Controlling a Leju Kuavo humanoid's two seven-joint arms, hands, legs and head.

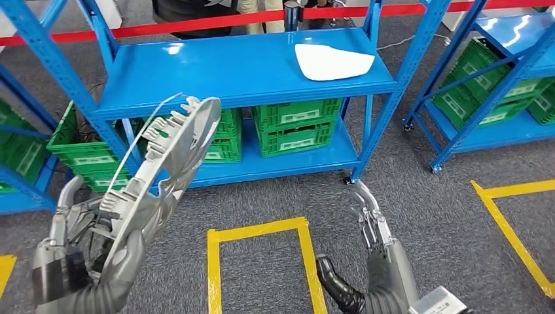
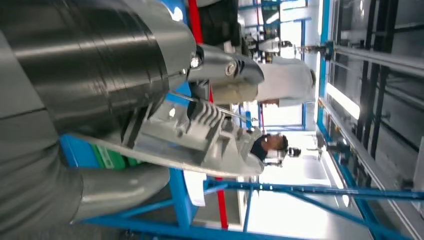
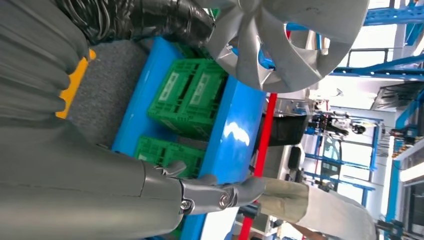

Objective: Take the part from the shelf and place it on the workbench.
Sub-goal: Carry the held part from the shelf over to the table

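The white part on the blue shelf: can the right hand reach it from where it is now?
Probably yes. The right hand is open and holds nothing, and the white part lies uncovered near the front edge of the blue shelf on that side. Nothing stands between them, though the arm must stretch.

— The silver part (image 1: 167, 163) covers most of the left hand (image 1: 88, 226); how its fingers close stays hidden.

— And the right wrist view cuts that part (image 3: 285, 37) at the picture's edge.
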